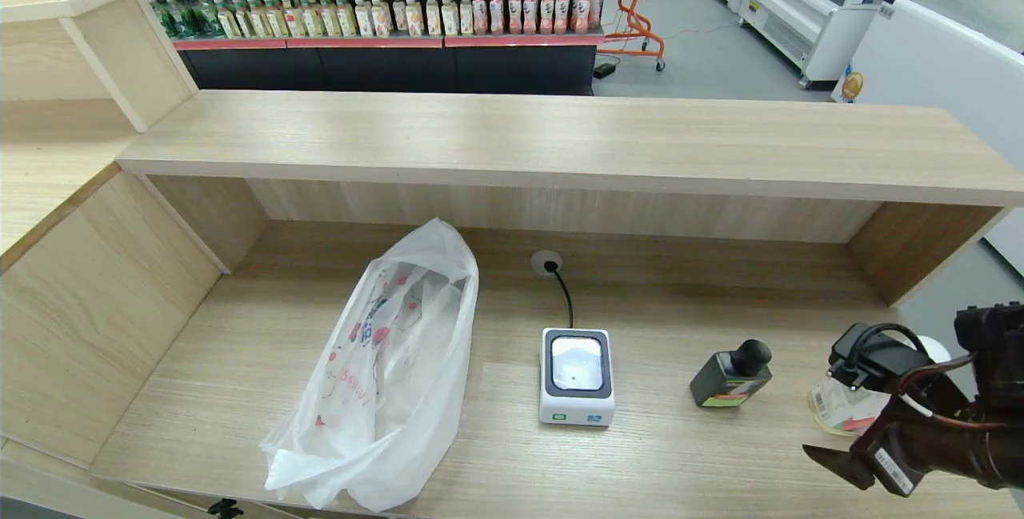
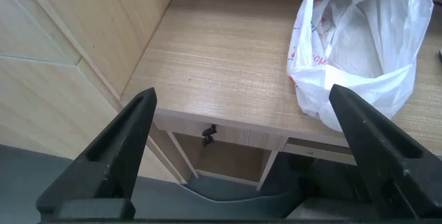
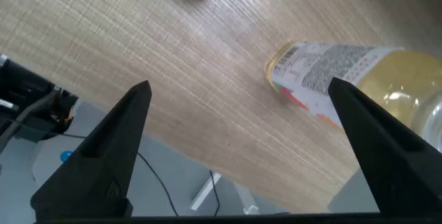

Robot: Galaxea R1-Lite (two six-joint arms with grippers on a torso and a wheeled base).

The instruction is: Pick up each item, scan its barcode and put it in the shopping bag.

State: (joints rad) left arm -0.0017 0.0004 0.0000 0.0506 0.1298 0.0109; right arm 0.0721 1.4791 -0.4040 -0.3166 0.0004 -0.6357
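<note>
A white plastic shopping bag (image 1: 384, 375) lies open on the counter's left half, its mouth (image 2: 359, 44) toward the front edge. The white barcode scanner (image 1: 576, 375) sits mid-counter, window up. Right of it a dark bottle (image 1: 730, 379) with a black cap stands upright. Farther right stands a clear bottle of yellowish liquid (image 1: 836, 407). My right gripper (image 3: 238, 148) hangs open just in front of that bottle, over the counter's front edge, one finger (image 1: 832, 463) showing. My left gripper (image 2: 242, 148) is open and holds nothing, before the counter's front left corner.
A raised wooden shelf (image 1: 560, 143) overhangs the back of the counter, with side walls left (image 1: 104, 303) and right (image 1: 912, 247). The scanner's cable (image 1: 564, 291) runs to a grommet behind it. A drawer lock (image 2: 207, 133) sits under the front edge.
</note>
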